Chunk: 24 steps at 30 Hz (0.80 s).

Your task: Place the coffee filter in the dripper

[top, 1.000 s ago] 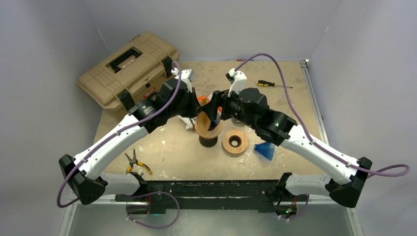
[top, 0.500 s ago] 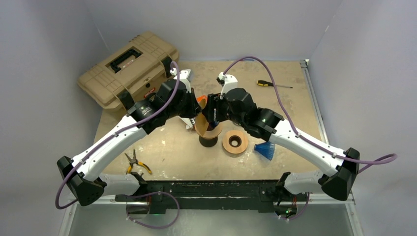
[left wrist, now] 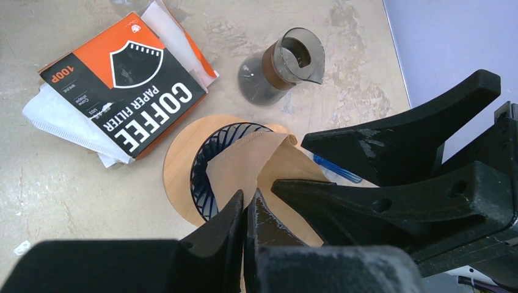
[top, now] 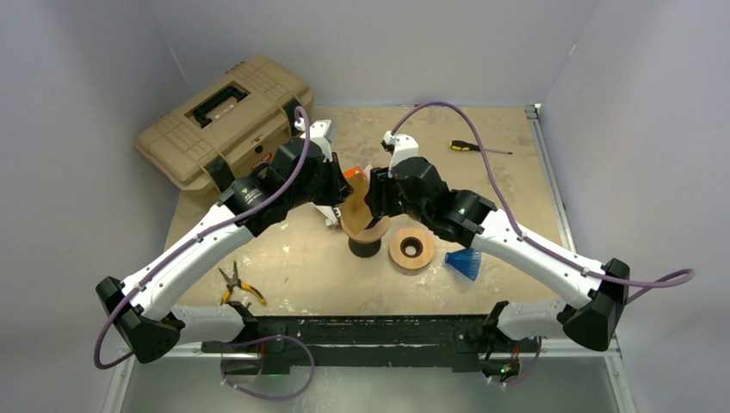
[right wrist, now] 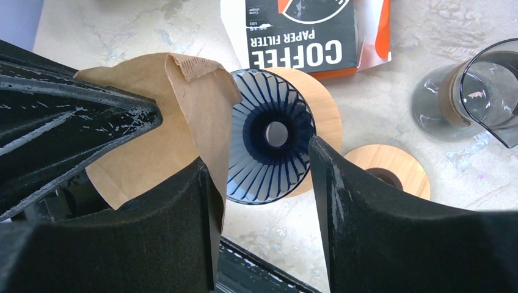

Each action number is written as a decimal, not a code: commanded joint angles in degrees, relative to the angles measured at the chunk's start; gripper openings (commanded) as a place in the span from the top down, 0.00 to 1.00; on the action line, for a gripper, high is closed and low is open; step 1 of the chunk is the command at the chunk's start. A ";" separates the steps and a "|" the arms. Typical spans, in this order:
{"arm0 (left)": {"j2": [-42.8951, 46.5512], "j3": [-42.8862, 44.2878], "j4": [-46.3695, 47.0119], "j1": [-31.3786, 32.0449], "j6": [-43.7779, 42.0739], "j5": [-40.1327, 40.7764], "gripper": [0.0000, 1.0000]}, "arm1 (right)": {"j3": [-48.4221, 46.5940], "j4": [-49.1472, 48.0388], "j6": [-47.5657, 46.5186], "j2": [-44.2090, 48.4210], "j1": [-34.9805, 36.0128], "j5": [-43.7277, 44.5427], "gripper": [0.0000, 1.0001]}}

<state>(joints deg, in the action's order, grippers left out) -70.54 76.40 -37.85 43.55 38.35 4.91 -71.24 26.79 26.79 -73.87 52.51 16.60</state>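
Note:
The brown paper coffee filter [left wrist: 250,168] hangs pinched by its edge in my left gripper [left wrist: 246,198], just above the blue ribbed dripper [left wrist: 204,162] with its wooden collar. In the top view the filter [top: 358,196] stands upright over the dripper [top: 365,231]. My right gripper [right wrist: 261,155] is open right beside the left one, straddling the dripper [right wrist: 272,152] from above. The filter [right wrist: 165,122] lies against one of its fingers [right wrist: 183,213], and its near wall is between the jaws.
A coffee filter pack [left wrist: 131,91] and a glass carafe [left wrist: 281,64] lie behind the dripper. A wooden ring [top: 411,248] and blue brush [top: 465,262] sit to its right. A tan toolbox [top: 225,116], pliers [top: 237,286] and a screwdriver [top: 473,147] are farther off.
My right arm has come down and brought its open gripper up against the filter. The left gripper has kept hold of the filter and shifted only slightly.

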 commanded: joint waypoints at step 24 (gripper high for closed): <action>0.67 1.03 1.31 0.13 -0.55 1.04 1.00 | 5.19 -4.64 -1.45 5.18 -10.45 -17.66 0.43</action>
<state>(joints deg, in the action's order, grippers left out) -70.52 76.40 -37.87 43.55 38.33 5.23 -67.18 25.76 26.55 -71.88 44.84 6.37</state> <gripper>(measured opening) 0.003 0.576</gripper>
